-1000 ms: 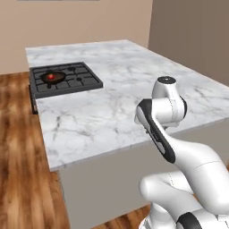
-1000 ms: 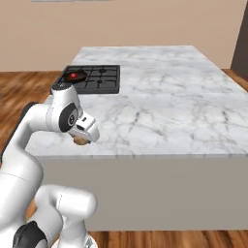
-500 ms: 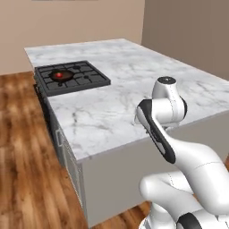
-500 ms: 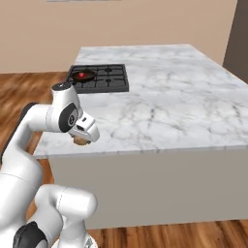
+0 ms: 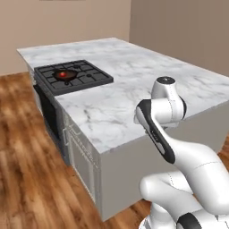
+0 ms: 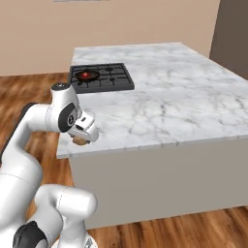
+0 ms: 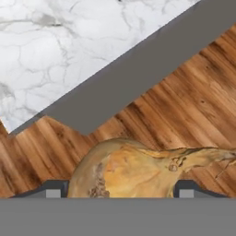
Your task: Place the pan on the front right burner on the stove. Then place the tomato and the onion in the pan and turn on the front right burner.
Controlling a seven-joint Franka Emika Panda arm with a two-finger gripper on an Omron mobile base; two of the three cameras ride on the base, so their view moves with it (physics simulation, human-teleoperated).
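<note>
Onion (image 7: 133, 168): clamped between the pincer (image 7: 120, 189) tips, jaws spread wide round it; lower half cut off, held over the bench (image 7: 60, 50) edge and wood floor (image 7: 184, 110). Pan (image 5: 65, 75) on stove (image 5: 89, 79), handle indistinct; tomato (image 5: 63, 74) a red speck inside.

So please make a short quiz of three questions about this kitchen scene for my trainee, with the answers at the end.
1. True or false: the tomato lies in the pan on the stove.
2. What does the gripper hold between its fingers?
A. a tomato
B. an onion
C. nothing
3. Fill in: in the hand view, the gripper hangs over the wooden ____ beside the counter.

Key:
1. true
2. B, the onion
3. floor
</note>
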